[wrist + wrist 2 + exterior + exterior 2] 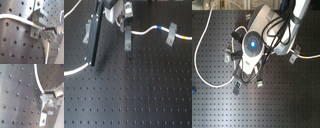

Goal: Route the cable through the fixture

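While the cable runs into its tip, the tool is pinched shut on it.

The black perforated bench carries the white cable toward three o'clock, threading past upright metal fixtures.

The robot arm is white and smooth, with round fat parts; a round black cap with a glowing blue light sits on it in the second exterior view; thick black wires loop over it — the gripper has grey metal fingers and a shiny screw.
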